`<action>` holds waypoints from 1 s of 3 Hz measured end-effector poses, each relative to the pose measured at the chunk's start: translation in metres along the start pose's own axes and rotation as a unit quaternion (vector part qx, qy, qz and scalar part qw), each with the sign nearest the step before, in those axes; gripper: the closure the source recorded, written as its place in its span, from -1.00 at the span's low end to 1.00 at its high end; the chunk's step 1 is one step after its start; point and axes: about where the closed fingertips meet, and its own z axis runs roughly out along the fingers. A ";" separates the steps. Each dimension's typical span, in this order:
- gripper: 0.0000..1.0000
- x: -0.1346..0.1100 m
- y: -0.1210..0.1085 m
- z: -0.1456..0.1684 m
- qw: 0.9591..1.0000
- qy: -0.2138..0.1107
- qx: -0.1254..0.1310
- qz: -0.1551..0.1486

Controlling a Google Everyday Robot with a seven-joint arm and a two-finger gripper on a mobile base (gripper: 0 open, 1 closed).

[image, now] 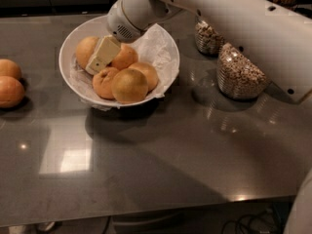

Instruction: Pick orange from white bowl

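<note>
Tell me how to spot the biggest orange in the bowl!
Find the white bowl on the dark table, toward its back left. The robot's gripper dips among the rear fruits there. The orange lies at the front, by the near rim, bigger and duller yellow than the deeper-orange fruits touching it.

Glossy grey table (161,169) with white bowl (68,79), two loose fruits (9,90), two jars (237,74); jaws inside the bowl.
</note>
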 end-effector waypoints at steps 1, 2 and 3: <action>-0.92 -0.003 0.004 0.000 1.000 0.000 -0.005 -0.003; -0.70 -0.007 0.011 0.003 1.000 -0.001 -0.016 -0.008; -0.60 -0.007 0.011 0.003 1.000 -0.001 -0.017 -0.008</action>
